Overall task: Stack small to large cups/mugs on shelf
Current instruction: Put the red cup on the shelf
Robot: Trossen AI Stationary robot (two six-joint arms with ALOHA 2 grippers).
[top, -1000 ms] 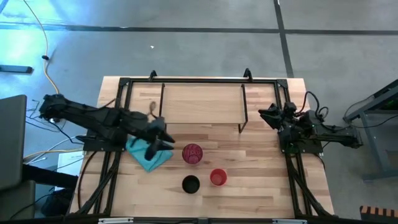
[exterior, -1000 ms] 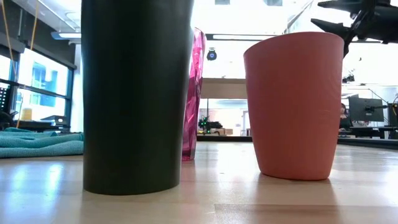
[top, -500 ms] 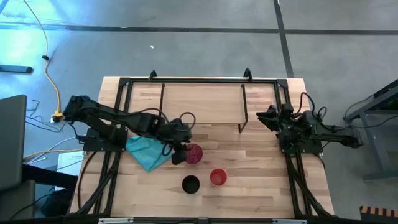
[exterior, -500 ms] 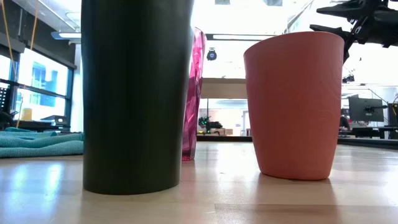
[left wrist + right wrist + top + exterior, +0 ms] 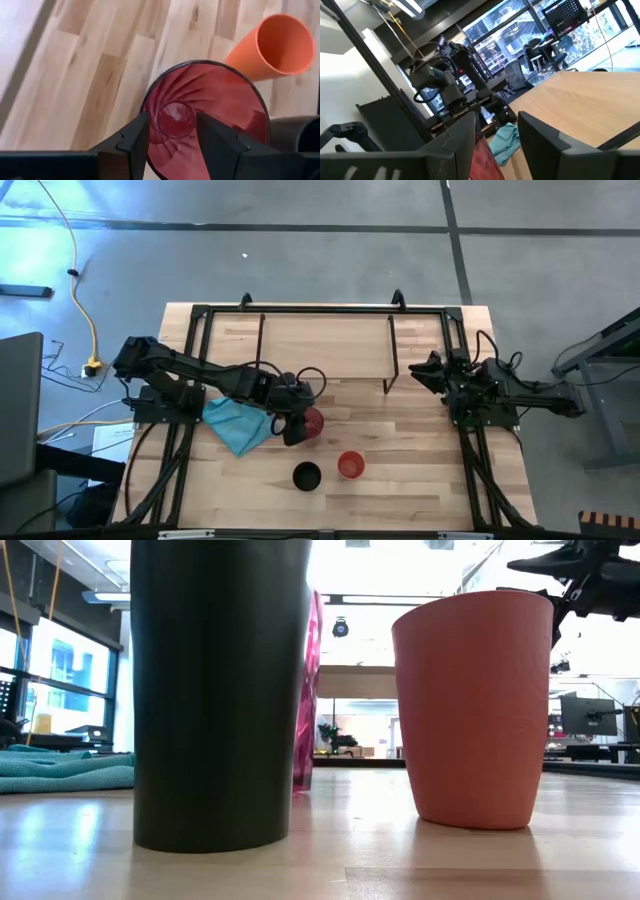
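From above I see the left gripper (image 5: pixel 296 423) over the pink tumbler (image 5: pixel 313 423), near the black cup (image 5: pixel 307 476) and red cup (image 5: pixel 350 465); the right gripper (image 5: pixel 428 370) waits beside the shelf (image 5: pixel 325 345). In the left wrist view its fingers (image 5: pixel 135 140) stand apart above the tumbler's mouth, holding nothing; the right wrist view shows the jaws apart and empty too

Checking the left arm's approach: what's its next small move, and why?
Probably lower the left gripper over the pink tumbler rim, then close. Its open fingers hover over the tumbler's mouth, gripping nothing, and all three cups stand on the table, off the shelf.
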